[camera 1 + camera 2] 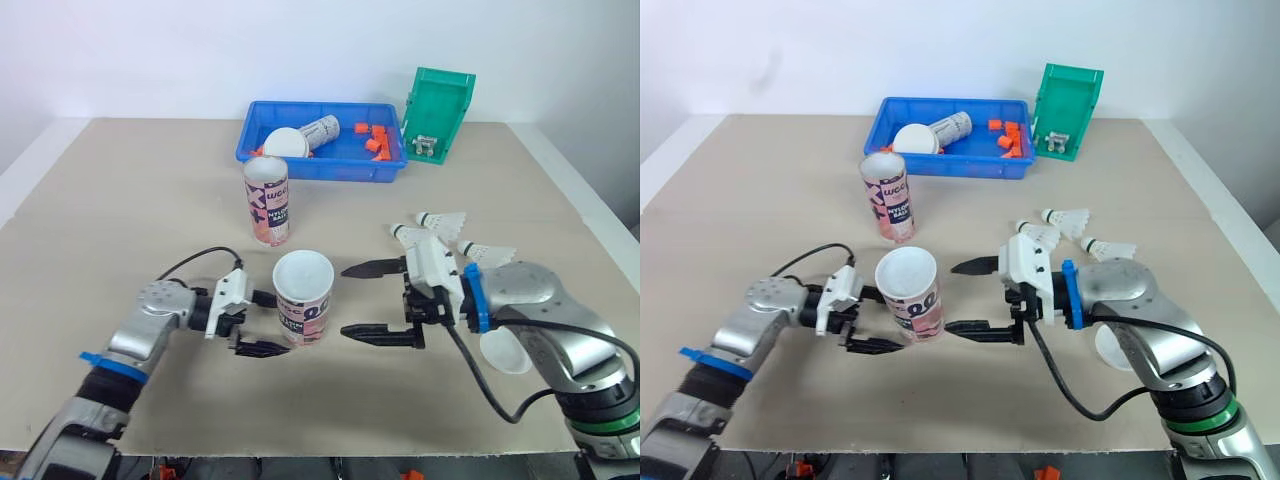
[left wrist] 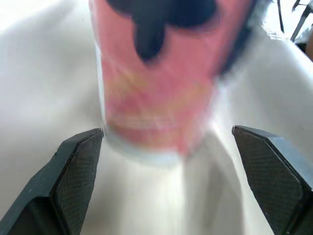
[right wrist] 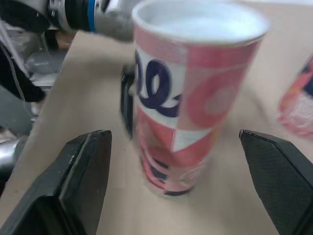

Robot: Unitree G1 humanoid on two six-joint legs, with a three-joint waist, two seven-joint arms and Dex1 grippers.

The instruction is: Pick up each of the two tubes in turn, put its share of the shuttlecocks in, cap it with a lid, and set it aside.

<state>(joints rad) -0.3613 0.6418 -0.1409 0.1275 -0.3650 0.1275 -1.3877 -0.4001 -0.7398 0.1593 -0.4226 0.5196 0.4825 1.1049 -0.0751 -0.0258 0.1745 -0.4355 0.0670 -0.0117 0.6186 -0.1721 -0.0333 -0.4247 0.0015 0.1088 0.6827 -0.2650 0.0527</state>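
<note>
Beige tabletop [image 1: 120,220] carries the near tube [image 1: 303,298] upright, mouth up, long axis vertical, likely stood so for loading. It sits between the arms: left gripper [image 1: 268,322] with fingers spread either side of its base, right gripper [image 1: 372,300] gaping just beside it, seemingly poised to steady it.

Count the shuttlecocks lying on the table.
3, on the table beyond the right gripper: the far shuttlecock, the left shuttlecock, the right shuttlecock. That gripper may hide more.
</note>
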